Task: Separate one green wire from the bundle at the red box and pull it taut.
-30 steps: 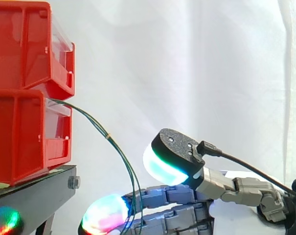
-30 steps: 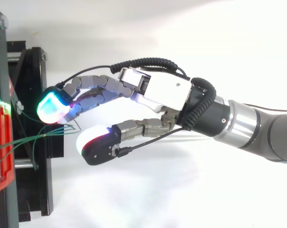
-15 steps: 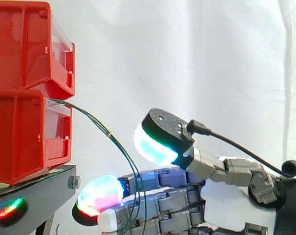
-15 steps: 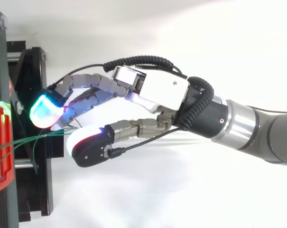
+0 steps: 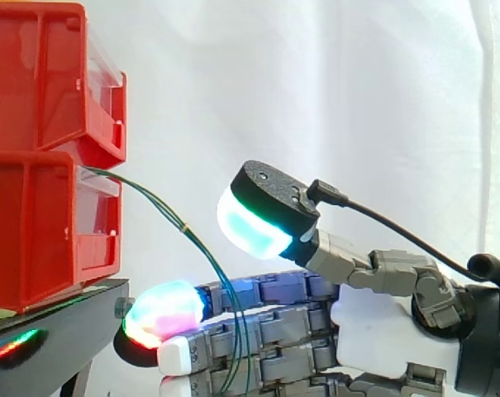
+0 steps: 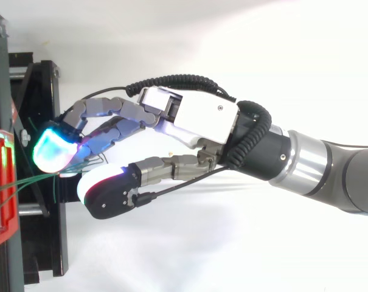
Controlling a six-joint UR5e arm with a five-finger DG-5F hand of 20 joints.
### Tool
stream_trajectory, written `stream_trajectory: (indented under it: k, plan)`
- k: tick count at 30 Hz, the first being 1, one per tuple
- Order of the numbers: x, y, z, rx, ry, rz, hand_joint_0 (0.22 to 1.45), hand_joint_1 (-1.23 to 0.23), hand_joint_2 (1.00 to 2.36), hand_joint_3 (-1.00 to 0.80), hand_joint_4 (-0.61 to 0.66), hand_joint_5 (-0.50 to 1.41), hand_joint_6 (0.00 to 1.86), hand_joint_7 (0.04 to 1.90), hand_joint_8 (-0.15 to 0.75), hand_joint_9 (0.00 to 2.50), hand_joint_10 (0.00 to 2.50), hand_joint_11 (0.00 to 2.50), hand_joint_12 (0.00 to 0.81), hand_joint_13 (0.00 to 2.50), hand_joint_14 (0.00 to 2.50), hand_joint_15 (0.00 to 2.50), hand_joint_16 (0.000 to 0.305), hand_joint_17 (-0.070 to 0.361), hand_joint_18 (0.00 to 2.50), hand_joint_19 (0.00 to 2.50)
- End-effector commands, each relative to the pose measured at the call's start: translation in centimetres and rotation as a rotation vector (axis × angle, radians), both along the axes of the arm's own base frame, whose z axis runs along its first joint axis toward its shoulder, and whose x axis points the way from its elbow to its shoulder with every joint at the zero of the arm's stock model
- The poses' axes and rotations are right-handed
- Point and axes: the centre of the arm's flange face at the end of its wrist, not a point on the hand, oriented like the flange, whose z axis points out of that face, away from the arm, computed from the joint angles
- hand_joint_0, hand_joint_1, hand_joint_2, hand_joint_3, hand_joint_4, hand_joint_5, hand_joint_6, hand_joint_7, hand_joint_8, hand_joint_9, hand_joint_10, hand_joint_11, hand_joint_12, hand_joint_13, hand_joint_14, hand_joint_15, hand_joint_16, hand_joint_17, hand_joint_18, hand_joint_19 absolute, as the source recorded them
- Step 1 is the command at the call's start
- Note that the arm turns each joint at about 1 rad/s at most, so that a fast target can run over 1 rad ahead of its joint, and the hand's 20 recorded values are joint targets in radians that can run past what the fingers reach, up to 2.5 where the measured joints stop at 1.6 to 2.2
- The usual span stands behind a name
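Observation:
A bundle of thin green wires (image 5: 163,207) leaves the lower red bin (image 5: 35,231) and curves down to the right. It crosses my fingers (image 5: 266,318) near their middle. My hand (image 5: 373,339) reaches in from the right with its fingers stretched nearly straight toward the bin. One glowing fingertip (image 5: 163,310) lies just past the wires, by the black stand (image 5: 59,331). The thumb (image 5: 250,227) is held well above the fingers, apart from the wires. From above, the green wires (image 6: 25,179) run from the bin to under the fingertips of the hand (image 6: 202,118). No single wire is pinched.
An upper red bin (image 5: 43,74) is stacked on the lower one. The black stand (image 6: 44,231) and its frame run down the left side. A white curtain hangs behind, with open space to the right of the bins.
The hand has moved left toward the bins and risen a little. Its fingertips now reach past the hanging wires, and the thumb sits higher and further left.

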Motion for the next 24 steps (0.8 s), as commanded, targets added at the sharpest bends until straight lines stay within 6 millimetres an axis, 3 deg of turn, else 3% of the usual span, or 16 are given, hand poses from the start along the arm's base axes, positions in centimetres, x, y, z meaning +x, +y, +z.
stream_trajectory:
  k: [1,8,16,24]
  plan:
    - [0.0,0.0,0.0,0.005,-0.002,0.001,0.56,-0.54,1.0,-0.46,0.28,-0.1,0.5,0.96,0.246,0.86,0.01,0.3,0.318,0.74,0.02,0.43,0.053,0.12,0.52,0.57]
    - [-0.2,0.5,1.2,0.013,0.001,0.008,0.56,-0.54,1.0,-0.46,0.26,-0.09,0.5,0.99,0.248,0.88,0.01,0.32,0.319,0.75,0.02,0.44,0.053,0.119,0.53,0.57]
    - [-1.1,1.7,0.2,0.016,0.102,0.03,0.57,-0.54,1.0,-0.46,0.24,-0.09,0.5,1.03,0.245,0.88,0.01,0.31,0.318,0.75,0.02,0.45,0.053,0.119,0.54,0.57]
    - [-1.3,2.7,1.3,0.029,0.098,0.041,0.57,-0.54,1.0,-0.46,0.23,-0.08,0.5,1.05,0.246,0.89,0.01,0.32,0.317,0.76,0.02,0.45,0.053,0.119,0.54,0.57]
